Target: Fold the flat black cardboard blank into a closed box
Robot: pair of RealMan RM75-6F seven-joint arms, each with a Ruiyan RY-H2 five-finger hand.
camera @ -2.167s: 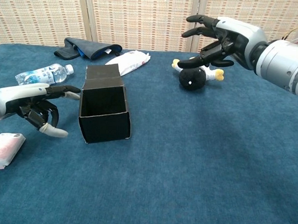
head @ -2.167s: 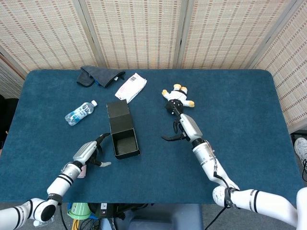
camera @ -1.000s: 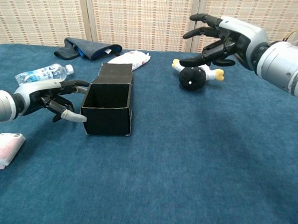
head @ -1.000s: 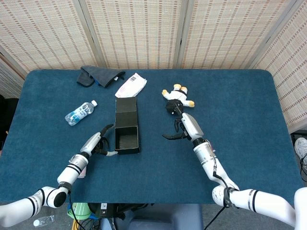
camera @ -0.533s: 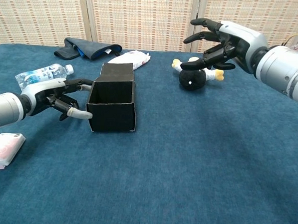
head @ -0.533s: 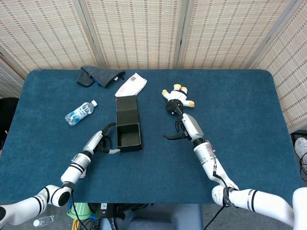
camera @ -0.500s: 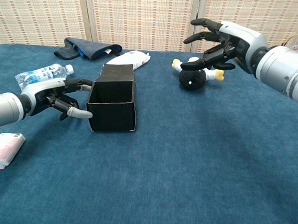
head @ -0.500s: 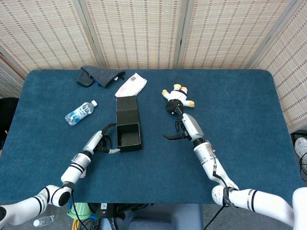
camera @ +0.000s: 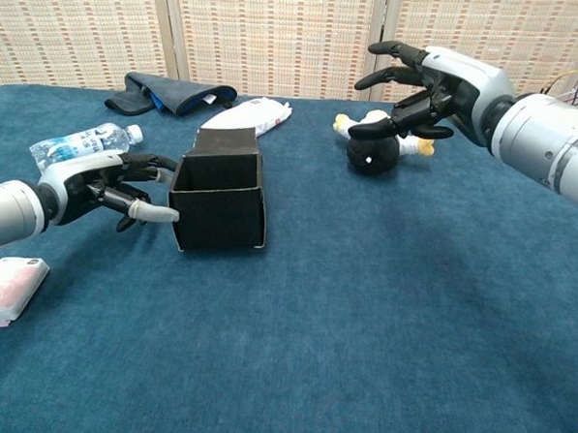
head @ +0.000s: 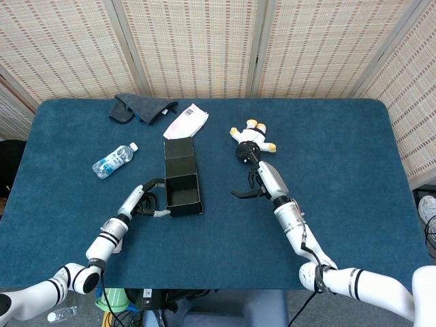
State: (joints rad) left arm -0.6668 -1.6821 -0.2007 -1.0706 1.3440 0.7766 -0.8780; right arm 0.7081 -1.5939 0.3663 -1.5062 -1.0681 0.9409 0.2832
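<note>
Two robot hands: one at the box, one well off it; read from the left side across.
Left robot hand (camera: pixel 106 195): low over the desk (camera: pixel 361 327), hard against the left wall of the box; its fingers (camera: pixel 152 211) are closing to pinch that wall, the upper ones at the top rim and the thumb on the outside.
Which way the box lies from it: directly to its right, touching, so a push from this side would slide or turn the box toward the middle of the desk.
Box (camera: pixel 220 203): black cardboard, already raised into an open-topped rectangular tub, standing upright left of the desk's centre.
Box from above (head: pixel 182 184): long axis runs away from the robot, with the lid flap laid out flat behind the cavity toward the far edge.
Look of the box: matte black walls, square corners, empty inside, lid not yet folded over; in my judgement only the closing remains.
Nearer robot hand: the left, plainly.
Right robot hand (camera: pixel 427 83): held up in the air to the right of the box and well apart from it, fingers apart and curved, holding nothing.
Right robot hand from above (head: pixel 262 180): level with the box's near half, with bare desk between them.
</note>
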